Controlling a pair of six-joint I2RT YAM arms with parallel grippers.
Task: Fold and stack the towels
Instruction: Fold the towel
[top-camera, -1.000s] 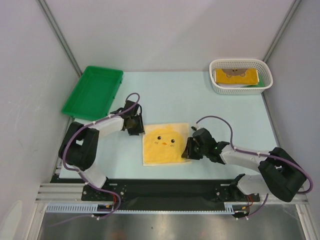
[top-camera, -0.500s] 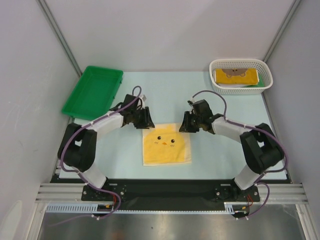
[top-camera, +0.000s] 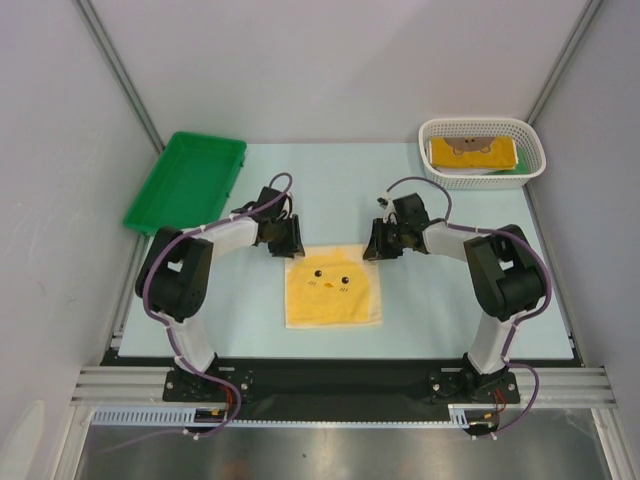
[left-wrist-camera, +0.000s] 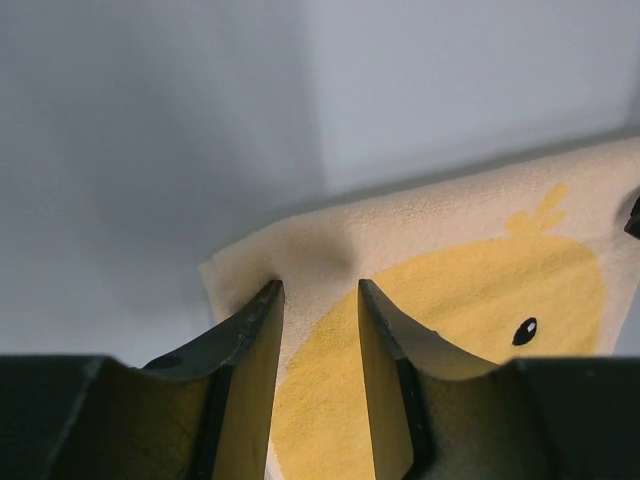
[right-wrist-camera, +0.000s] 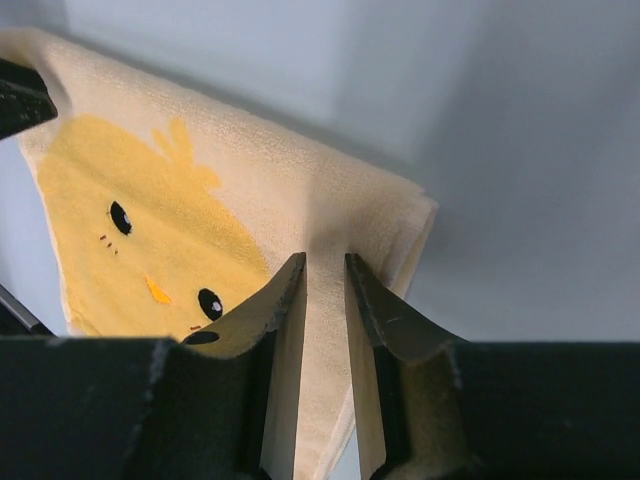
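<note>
A yellow chick towel (top-camera: 333, 290) lies flat on the table centre, with folded layers showing at its edge in the right wrist view (right-wrist-camera: 120, 180). My left gripper (top-camera: 290, 243) is at its far left corner. In the left wrist view the jaws (left-wrist-camera: 318, 290) are close together, with a pucker of towel (left-wrist-camera: 480, 290) between them. My right gripper (top-camera: 372, 248) is at the far right corner. In the right wrist view its jaws (right-wrist-camera: 325, 262) are nearly closed on a ridge of cloth.
A white basket (top-camera: 440, 178) at the back right holds a folded yellow towel with a brown face (top-camera: 470, 150). A green tray (top-camera: 185, 185) sits tilted at the back left. Grey walls enclose the table on three sides.
My right gripper moved from the towel's near right edge to its far right corner. My left gripper shifted right onto the far left corner. The towel stays in place.
</note>
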